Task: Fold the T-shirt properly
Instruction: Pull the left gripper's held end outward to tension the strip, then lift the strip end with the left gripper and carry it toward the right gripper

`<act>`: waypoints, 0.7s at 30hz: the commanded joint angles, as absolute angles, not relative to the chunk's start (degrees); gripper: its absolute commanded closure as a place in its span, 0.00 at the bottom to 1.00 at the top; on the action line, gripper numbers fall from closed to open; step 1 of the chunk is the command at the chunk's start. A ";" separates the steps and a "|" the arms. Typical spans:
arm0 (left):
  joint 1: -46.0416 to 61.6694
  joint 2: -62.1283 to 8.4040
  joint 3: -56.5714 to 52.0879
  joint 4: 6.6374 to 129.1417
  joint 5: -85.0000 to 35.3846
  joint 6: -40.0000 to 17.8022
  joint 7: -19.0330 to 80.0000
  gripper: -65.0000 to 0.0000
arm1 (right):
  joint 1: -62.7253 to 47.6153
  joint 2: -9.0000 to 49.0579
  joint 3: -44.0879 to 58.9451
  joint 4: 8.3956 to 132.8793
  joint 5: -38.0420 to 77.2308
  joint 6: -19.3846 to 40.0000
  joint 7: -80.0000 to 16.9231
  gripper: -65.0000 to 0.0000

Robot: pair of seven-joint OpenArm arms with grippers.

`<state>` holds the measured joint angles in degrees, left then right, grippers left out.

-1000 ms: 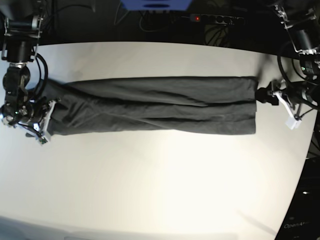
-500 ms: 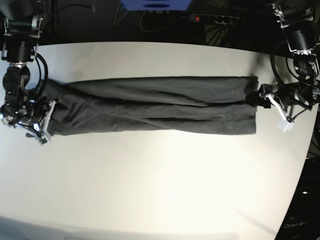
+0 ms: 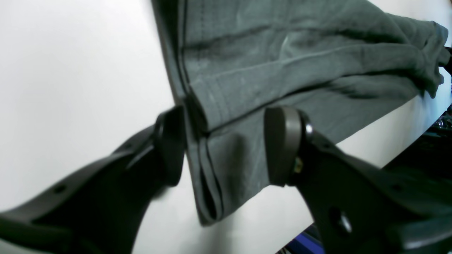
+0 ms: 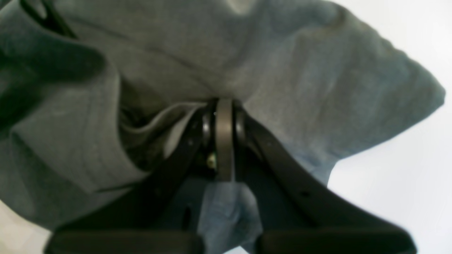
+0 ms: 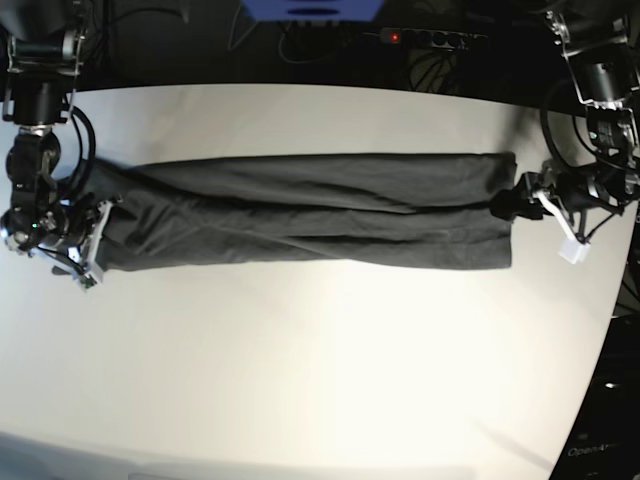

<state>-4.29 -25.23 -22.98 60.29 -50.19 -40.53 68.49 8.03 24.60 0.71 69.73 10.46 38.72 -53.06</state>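
Left end effector [image 3: 226,146] agape astride T-shirt [image 5: 300,210] hem; right [image 4: 225,141] pinching cloth.

white table [image 5: 300,350], dark backdrop, power strip [image 5: 425,38]

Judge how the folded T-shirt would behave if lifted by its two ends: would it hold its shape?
Probably not. The T-shirt lies as a long, soft, creased band, so its middle would likely sag. Fabric bunches around the shut right gripper, suggesting it is limp. The layered hem between the open left gripper's pads may slip apart.
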 commanded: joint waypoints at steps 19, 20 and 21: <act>-14.73 -20.79 -14.37 49.71 -30.73 -40.00 70.55 0.47 | 7.25 23.78 -0.22 68.97 11.38 40.00 -54.99 0.98; -14.90 -20.09 -14.37 49.71 -29.76 -40.00 70.64 0.47 | 7.25 23.69 -0.22 68.97 11.38 40.00 -54.99 0.98; -14.90 -19.65 -14.37 49.71 -28.97 -40.00 71.43 0.48 | 7.25 23.69 -0.22 68.97 11.38 40.00 -54.99 0.98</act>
